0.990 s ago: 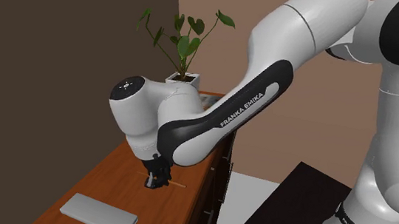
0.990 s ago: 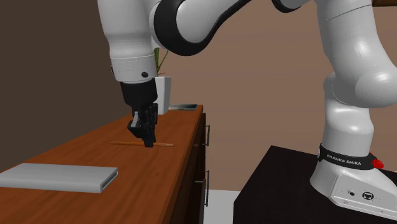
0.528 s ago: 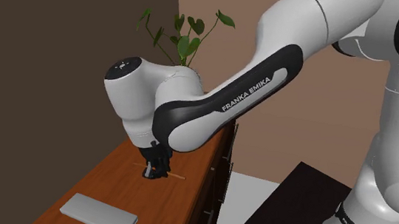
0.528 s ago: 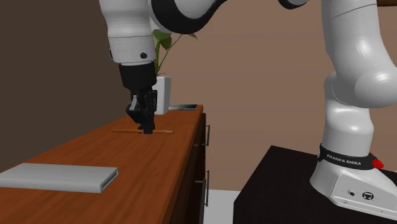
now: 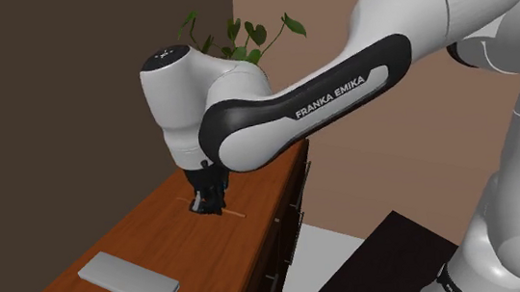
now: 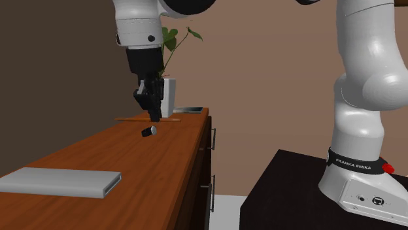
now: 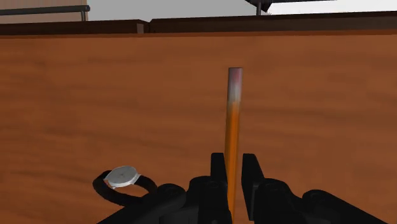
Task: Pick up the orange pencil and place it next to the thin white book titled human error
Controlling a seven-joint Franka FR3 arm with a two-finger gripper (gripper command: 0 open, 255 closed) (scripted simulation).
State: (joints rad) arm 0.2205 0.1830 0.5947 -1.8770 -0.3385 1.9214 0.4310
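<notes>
Shoulder view: the gripper (image 5: 207, 205) was seen low over the wooden bench (image 5: 160, 241), with the orange pencil (image 5: 234, 211) poking out beside it; the thin grey-white book (image 5: 128, 280) lay well apart, nearer the camera. Second exterior view: the pencil (image 6: 131, 119) was held level and clear of the bench, above a wristwatch (image 6: 149, 131), likely so it could be carried to the book (image 6: 62, 181). Wrist view: the fingers (image 7: 217, 172) were closed across the pencil's (image 7: 233, 121) shaft, a grip judged firm enough for transport.
</notes>
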